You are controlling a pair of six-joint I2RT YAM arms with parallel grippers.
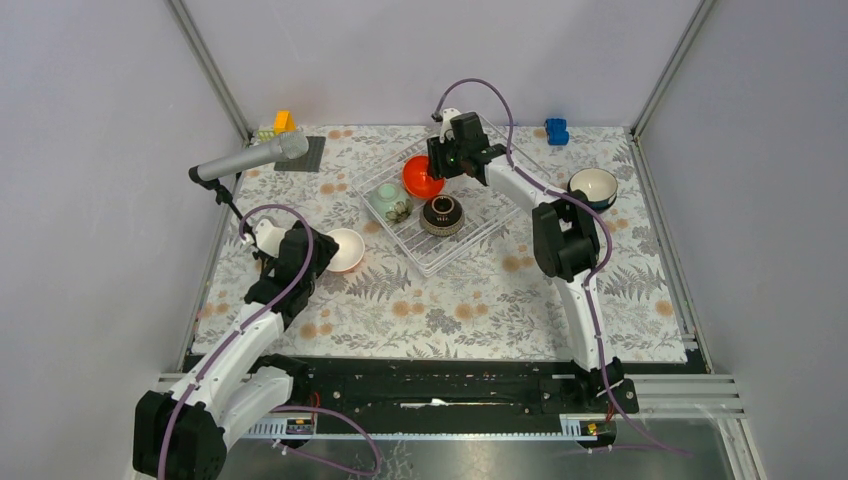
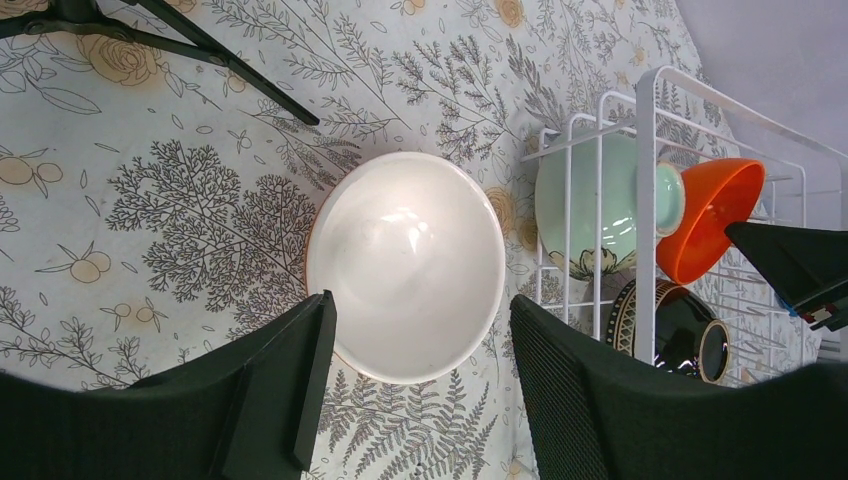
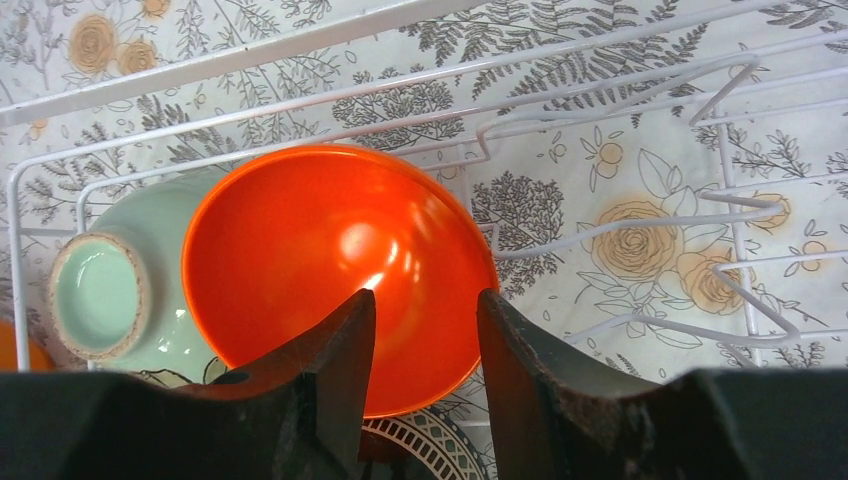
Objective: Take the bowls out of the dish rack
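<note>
The dish rack sits at mid-table and holds an orange bowl, a pale green bowl and a dark brown patterned bowl. My right gripper is open, just above the orange bowl, with the fingers near its right rim. A white bowl stands on the tablecloth left of the rack. My left gripper is open, its fingers on either side of the white bowl's near rim, not touching it. A teal-blue bowl stands on the cloth at the right.
A grey microphone-like cylinder on a black tripod stands at the back left, its legs near the white bowl. A black mat, an orange block and a blue toy lie along the back edge.
</note>
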